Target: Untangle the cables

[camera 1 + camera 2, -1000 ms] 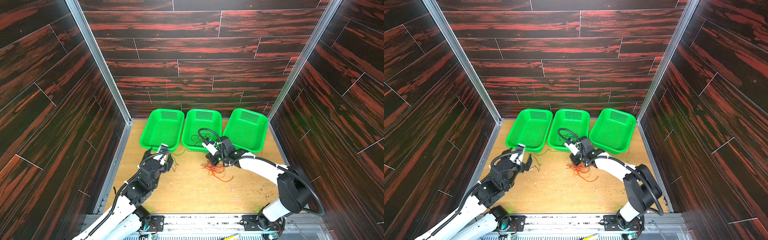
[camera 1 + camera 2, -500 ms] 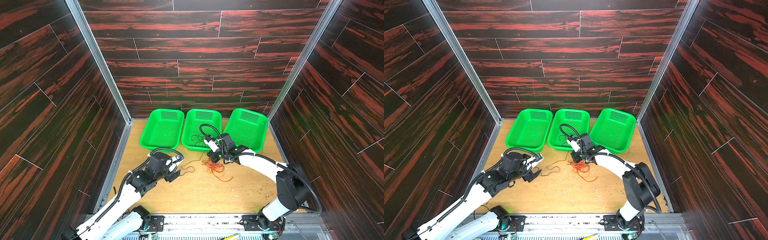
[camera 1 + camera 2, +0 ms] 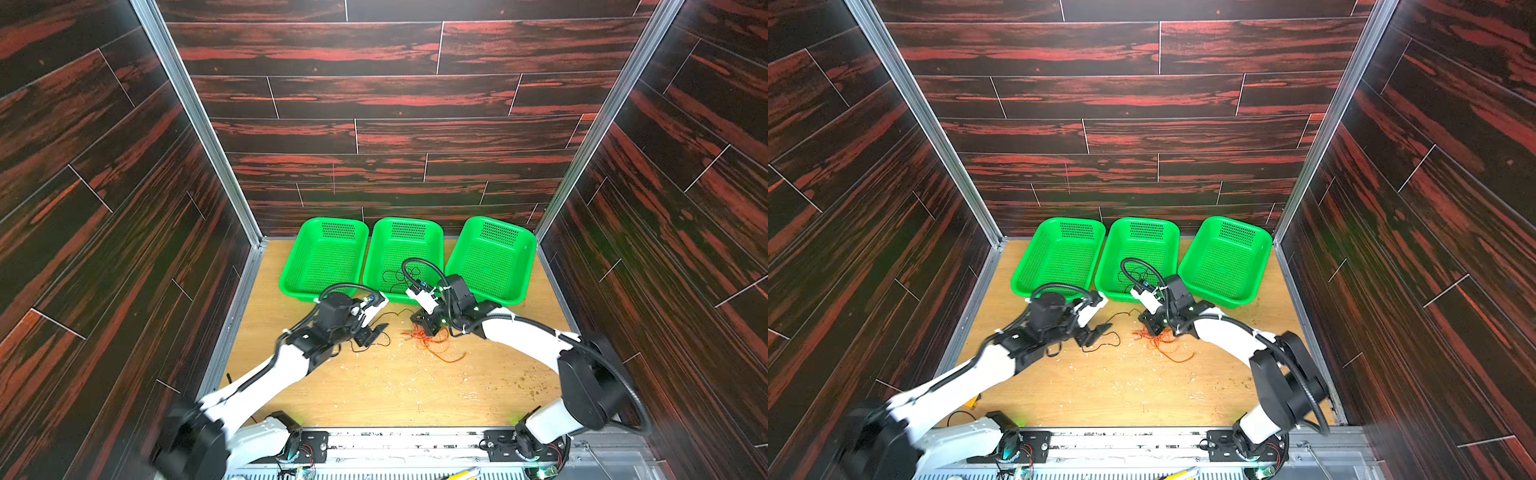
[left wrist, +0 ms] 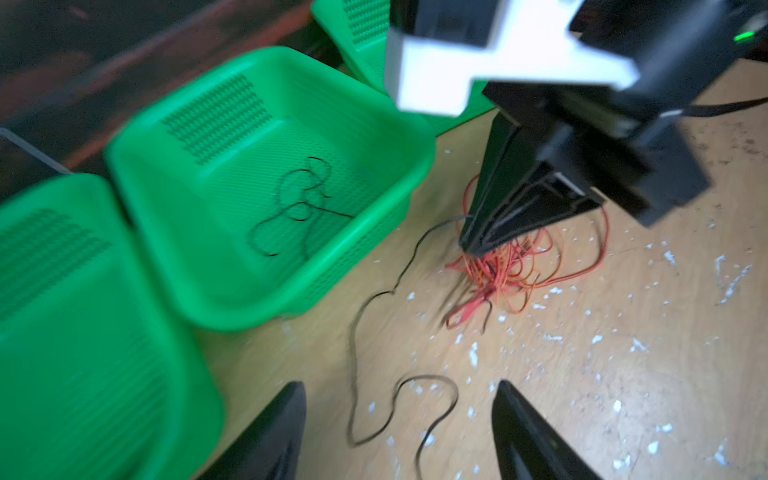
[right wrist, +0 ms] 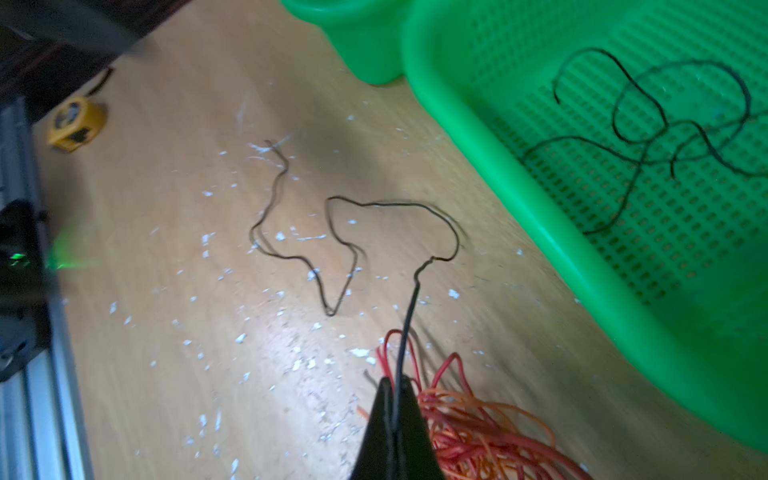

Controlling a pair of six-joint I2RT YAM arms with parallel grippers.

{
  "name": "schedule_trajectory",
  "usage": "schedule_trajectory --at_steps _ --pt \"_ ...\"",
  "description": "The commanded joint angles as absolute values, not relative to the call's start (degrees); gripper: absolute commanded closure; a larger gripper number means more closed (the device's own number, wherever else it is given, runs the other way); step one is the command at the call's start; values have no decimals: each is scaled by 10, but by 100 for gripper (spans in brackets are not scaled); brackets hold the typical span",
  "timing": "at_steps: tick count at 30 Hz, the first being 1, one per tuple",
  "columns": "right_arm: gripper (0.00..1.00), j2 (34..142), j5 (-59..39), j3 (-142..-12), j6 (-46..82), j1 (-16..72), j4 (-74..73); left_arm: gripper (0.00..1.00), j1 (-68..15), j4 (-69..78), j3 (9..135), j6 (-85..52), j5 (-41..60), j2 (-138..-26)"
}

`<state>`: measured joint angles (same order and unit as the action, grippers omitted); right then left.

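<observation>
Pinching black cable (image 5: 390,203) with right gripper (image 5: 392,401), clamped shut beside red and orange tangle (image 5: 469,419) on table (image 5: 166,332). Hovering left gripper (image 4: 399,386), jaws apart, over loose black loop (image 4: 424,377). Close low on loop, draw away slowly, avoid dragging tangle.

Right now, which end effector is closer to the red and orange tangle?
Right. The right end effector, shut on the black cable, has its tips at the edge of the tangle. The left end effector is open over that cable's loose loop, apart from the tangle.
</observation>
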<state>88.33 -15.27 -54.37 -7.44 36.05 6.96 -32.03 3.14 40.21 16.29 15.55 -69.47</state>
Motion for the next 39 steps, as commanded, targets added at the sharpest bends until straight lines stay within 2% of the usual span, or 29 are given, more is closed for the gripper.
schedule_trajectory --at_steps 1,6,18,26,31,33,36,37,39 --pt "100 841 -181 -524 -99 367 22 27 -317 130 402 142 224 -724" --pt "100 831 -178 -512 -122 376 13 29 -318 151 415 160 263 -786" --pt "100 837 -189 -503 -150 392 8 34 -326 222 433 173 218 -855" --pt "100 845 -192 -498 -141 394 -12 51 -337 250 435 177 230 -877" --pt "100 840 -192 -487 -141 394 -29 57 -346 264 431 194 228 -883" --pt "100 840 -190 -488 -140 395 -32 66 -349 264 431 203 238 -886" --pt "100 839 -181 -486 -135 394 -32 90 -353 241 439 215 249 -884" --pt "96 836 -173 -484 -131 393 -35 98 -354 235 440 220 247 -883" --pt "81 828 -168 -479 -128 393 -34 100 -355 225 441 222 236 -873"
